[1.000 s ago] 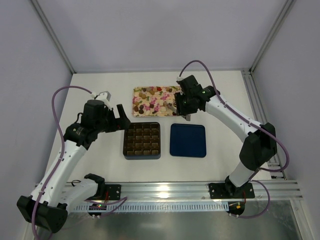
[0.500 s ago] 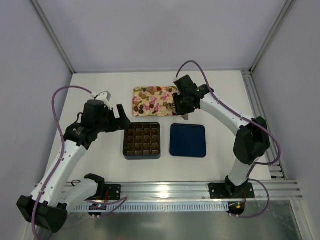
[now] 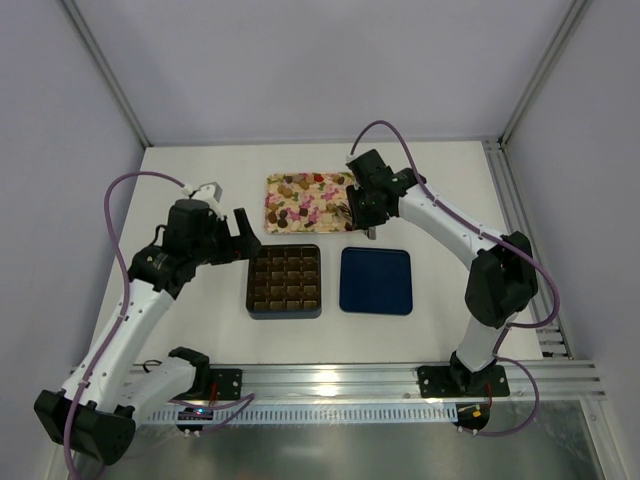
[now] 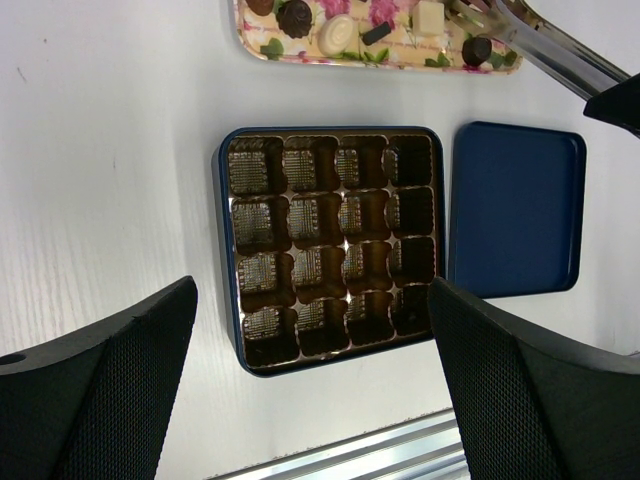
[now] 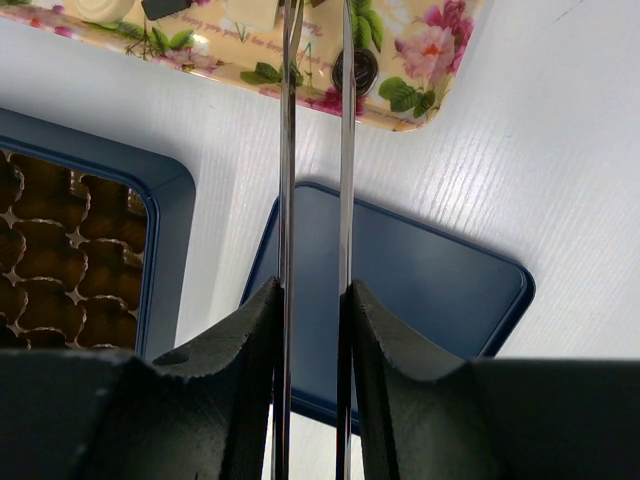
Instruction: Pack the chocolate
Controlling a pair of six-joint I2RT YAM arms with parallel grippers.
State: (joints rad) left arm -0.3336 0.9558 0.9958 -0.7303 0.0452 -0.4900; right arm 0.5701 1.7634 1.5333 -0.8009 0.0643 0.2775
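Relation: chocolate [image 5: 355, 68] is spread on the floral tray [image 3: 269, 180], just ahead of the right gripper [image 3: 362, 213] (the nearer arm) | Tool: tongs [image 5: 345, 150] are clamped in its fingers, blades close together, long axis aimed at the tray; whether anything is caught cannot be told | Left gripper [image 3: 243, 232]: held wide, empty, above the grid box [image 3: 284, 281]

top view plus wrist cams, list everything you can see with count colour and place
chocolate: many, brown, dark and cream, on the tray
tray: one, floral pink and cream, far middle of the table
box: one, dark brown, sixteen empty cells, just nearer than the tray
lid: one, navy, flat, right of the box
tongs: one pair, metal, tips over the tray's right end
table: one, white
left fingers: two, black, wide open, by the box's far left corner
right fingers: two, black, clamped on the tongs
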